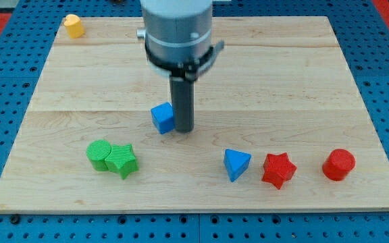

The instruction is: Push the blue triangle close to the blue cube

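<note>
The blue triangle (236,164) lies on the wooden board near the view's bottom, right of centre. The blue cube (162,118) sits at the board's middle, up and to the left of the triangle. My tip (184,129) stands on the board right beside the cube's right face, touching or nearly touching it. The tip is well apart from the triangle, up and to its left. The arm's grey body hangs above the tip and hides part of the board behind it.
A red star (278,169) lies just right of the blue triangle, a red cylinder (338,165) further right. A green cylinder (99,154) and green star (122,160) touch at bottom left. A yellow block (73,25) sits at the top left corner.
</note>
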Controlling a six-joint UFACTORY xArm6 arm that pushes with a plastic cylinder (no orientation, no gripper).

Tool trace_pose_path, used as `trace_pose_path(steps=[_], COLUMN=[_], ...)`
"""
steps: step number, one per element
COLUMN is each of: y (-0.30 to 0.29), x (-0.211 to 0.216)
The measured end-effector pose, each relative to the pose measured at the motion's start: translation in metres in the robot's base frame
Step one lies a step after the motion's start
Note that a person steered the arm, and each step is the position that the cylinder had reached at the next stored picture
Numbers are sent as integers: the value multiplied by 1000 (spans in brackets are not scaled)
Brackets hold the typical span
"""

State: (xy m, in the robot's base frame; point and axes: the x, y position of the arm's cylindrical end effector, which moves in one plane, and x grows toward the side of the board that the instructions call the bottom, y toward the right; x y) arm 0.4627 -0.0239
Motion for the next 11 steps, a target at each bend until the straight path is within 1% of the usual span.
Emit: trace_pose_path(steps=[1, 2, 3, 4, 5, 6, 7, 8, 9, 10, 11], y=[40, 123, 110, 112, 120, 72, 52, 39, 38, 11, -2], x=[36, 46, 56, 95, 109, 101, 67, 79, 140, 128, 88])
